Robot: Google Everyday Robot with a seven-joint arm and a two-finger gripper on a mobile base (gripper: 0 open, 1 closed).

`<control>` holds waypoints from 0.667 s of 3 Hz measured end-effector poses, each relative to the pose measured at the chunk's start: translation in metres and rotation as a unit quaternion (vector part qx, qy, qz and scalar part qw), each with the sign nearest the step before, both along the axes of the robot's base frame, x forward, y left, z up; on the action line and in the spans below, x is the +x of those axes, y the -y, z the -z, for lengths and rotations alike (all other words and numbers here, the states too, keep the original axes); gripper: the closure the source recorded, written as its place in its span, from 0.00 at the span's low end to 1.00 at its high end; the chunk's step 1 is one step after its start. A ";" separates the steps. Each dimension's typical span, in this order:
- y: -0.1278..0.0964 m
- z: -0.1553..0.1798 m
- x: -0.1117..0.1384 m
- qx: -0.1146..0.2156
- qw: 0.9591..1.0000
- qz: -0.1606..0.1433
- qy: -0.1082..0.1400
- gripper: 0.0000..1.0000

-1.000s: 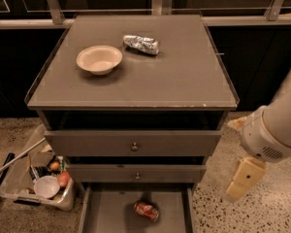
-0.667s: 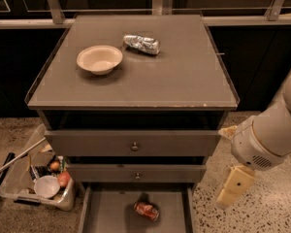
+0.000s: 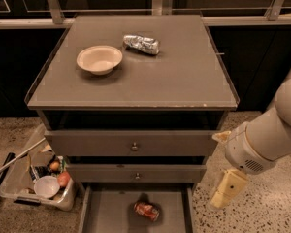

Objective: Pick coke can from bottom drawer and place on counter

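The coke can [image 3: 146, 210] lies on its side on the floor of the open bottom drawer [image 3: 109, 212], near the middle. The counter [image 3: 184, 76] is the wide grey-brown cabinet top above the three drawers. My gripper [image 3: 226, 189] hangs at the right of the cabinet, level with the middle drawer, to the right of and above the can and apart from it. It holds nothing that I can see. The white arm [image 3: 266, 140] comes in from the right edge.
A cream bowl [image 3: 99, 58] and a crumpled silver foil packet [image 3: 141, 43] sit on the counter's back part, the bowl at the left and the packet near the middle. The two upper drawers with round knobs [image 3: 134, 146] are closed. A plastic bin of odds and ends [image 3: 36, 178] stands on the floor at the left.
My arm and gripper have moved left and down, closer to the cabinet's right side and the open bottom drawer. The can, bowl and packet have not moved.
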State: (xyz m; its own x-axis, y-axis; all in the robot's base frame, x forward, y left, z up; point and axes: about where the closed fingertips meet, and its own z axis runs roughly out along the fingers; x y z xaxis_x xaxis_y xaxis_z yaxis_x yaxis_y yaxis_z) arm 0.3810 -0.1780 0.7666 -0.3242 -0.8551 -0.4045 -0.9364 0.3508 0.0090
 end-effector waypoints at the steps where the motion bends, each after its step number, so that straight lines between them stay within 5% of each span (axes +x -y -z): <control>1: -0.007 0.042 0.006 0.033 0.999 -0.003 0.002 0.00; 2: -0.008 0.088 0.024 0.071 0.997 -0.007 0.030 0.00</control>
State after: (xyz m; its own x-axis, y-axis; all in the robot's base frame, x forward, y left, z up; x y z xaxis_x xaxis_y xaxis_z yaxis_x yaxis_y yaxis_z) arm 0.4046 -0.1698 0.6781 -0.2852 -0.7920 -0.5398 -0.9412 0.3377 0.0019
